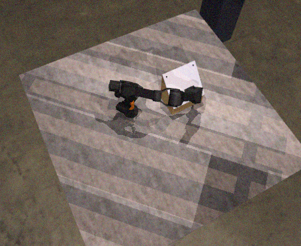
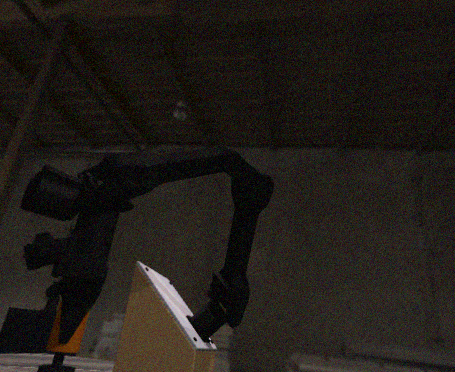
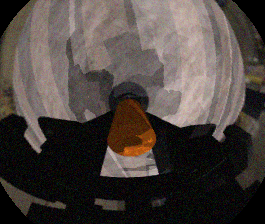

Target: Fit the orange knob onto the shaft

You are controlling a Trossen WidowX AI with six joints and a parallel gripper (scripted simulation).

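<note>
- The black parallel-jaw gripper [image 1: 195, 95] [image 2: 206, 336] [image 3: 130, 113] is grasping the orange, tapered knob [image 3: 131, 131], its fingers pressing in from the left and right in the wrist view.
- The knob is sitting between those fingers; the top and exterior views are showing it only in part, because the gripper is covering the rest.
- A dark, round form [image 3: 128, 89] is showing just past the knob's narrow end in the wrist view; whether the knob is seating on the shaft, I cannot tell.
- The gripper is pointing down at the left in the exterior view, the arm's base sitting at the low end of a white, flat, sloping panel [image 1: 182, 75] [image 2: 165, 290].
- That panel is topping a tan, wedge-shaped block [image 2: 149, 320], with small dark holes showing near its corners.
- The black, jointed arm [image 1: 148, 94] [image 2: 189, 166] is arching over from the right, the orange knob showing low in its gripper.
- A striped, grey-and-pink table top [image 1: 118, 172] is lying beneath, and a dark, square-edged post [image 1: 221, 20] is standing beyond its far right side.
</note>
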